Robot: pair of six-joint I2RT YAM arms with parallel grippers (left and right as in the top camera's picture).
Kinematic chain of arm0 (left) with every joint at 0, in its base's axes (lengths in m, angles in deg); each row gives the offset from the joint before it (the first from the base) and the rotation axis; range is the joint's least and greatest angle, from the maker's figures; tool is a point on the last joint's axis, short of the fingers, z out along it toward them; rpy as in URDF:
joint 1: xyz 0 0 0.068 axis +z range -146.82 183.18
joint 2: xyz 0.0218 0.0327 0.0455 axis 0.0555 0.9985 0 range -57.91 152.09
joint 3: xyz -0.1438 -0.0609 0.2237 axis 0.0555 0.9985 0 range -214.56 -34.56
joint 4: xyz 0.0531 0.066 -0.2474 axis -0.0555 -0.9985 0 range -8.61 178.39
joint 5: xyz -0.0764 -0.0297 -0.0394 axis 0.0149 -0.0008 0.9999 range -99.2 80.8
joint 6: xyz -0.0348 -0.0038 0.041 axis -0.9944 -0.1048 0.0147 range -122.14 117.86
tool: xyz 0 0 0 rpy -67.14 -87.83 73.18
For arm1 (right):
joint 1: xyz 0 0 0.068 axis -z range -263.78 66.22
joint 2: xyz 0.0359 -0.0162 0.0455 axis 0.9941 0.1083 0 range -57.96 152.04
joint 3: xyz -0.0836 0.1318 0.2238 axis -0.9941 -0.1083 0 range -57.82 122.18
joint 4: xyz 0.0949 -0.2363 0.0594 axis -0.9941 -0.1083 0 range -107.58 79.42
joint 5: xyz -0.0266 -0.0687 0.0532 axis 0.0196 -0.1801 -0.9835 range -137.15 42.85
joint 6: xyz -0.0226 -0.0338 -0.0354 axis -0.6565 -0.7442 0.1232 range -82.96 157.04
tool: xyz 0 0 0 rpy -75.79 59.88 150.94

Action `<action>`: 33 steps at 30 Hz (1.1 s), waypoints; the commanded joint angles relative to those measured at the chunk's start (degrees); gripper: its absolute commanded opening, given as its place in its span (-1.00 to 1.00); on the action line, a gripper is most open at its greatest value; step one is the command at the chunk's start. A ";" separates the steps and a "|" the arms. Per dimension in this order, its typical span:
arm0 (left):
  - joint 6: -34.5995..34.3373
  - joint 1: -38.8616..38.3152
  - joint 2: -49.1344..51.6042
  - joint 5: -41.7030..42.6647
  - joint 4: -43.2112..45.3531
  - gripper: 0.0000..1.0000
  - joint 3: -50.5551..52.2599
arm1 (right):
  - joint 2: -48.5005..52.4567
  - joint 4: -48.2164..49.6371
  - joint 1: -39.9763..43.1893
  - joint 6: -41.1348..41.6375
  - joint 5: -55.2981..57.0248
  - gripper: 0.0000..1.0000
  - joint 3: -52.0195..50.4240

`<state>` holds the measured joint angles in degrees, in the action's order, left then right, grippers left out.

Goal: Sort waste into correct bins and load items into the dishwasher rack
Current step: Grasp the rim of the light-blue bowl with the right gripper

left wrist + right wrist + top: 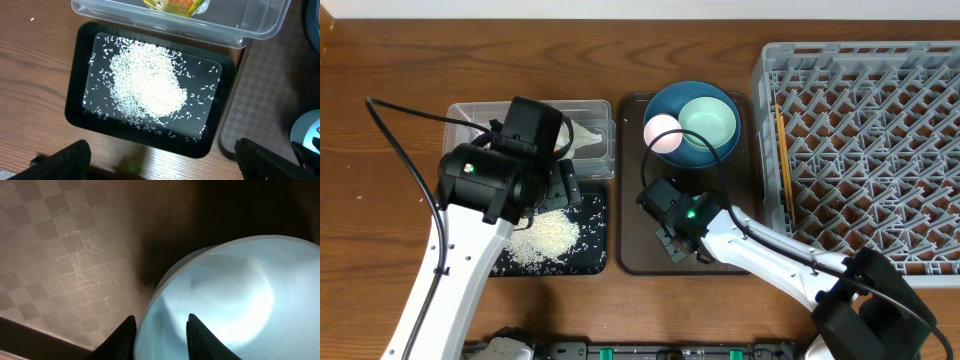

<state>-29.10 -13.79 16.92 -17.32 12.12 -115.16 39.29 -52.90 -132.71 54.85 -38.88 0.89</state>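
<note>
My right gripper (672, 232) (160, 332) is low over the brown serving tray (632, 255), open astride the rim of the small light blue bowl (225, 295), one finger outside and one inside. The dark blue bowl (660, 100) at the tray's far end holds the mint green bowl (708, 122) and the pink cup (662, 132). My left gripper (565, 185) (160, 157) hangs open and empty above the near edge of the black tray (75, 100), which holds the rice (150, 85). The clear tub (470, 118) holds the tissue (585, 135) and the wrapper (175, 5). Chopsticks (782, 150) lie in the grey rack (880, 140).
The rack fills the right side of the table. The tub and the black tray sit one behind the other, left of the serving tray. Bare wooden table (380, 250) lies at the left. Cables run from both arms.
</note>
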 commanded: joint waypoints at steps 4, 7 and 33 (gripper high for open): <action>0.31 0.28 0.20 -0.94 -0.20 0.90 0.13 | 0.26 -0.42 -0.66 2.27 -4.07 -0.42 0.68; 0.31 0.28 0.20 -0.94 -0.20 0.89 0.13 | 0.26 -0.57 -0.66 3.21 -4.07 -0.46 0.68; 0.31 0.28 0.20 -0.94 -0.20 0.89 0.13 | 0.26 -0.74 -0.61 3.19 -8.09 -0.97 0.68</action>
<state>-29.10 -13.79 16.92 -17.32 12.12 -115.16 39.27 -53.54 -132.71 57.60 -44.17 1.00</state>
